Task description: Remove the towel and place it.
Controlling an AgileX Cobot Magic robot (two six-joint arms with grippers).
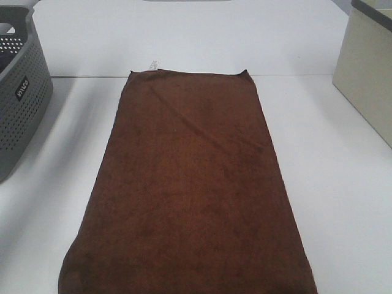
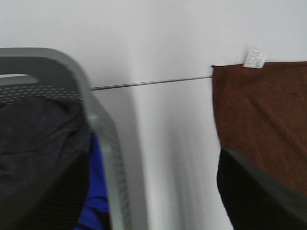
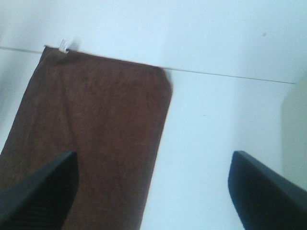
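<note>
The towel [image 1: 190, 190] lay flat and spread lengthwise down the centre of the exterior high frame on the white table [image 1: 343, 202], its small white tag [image 1: 154, 64] at the upper left corner. A grey perforated basket [image 1: 21, 92] sat at the left edge, a beige box [image 1: 367, 73] at the upper right. The left gripper [image 2: 153, 191] hung with jaws apart between the basket's rim and the towel's edge, gripping nothing. The right gripper [image 3: 153, 191] stood released, spread wide above the towel's side edge.
</note>
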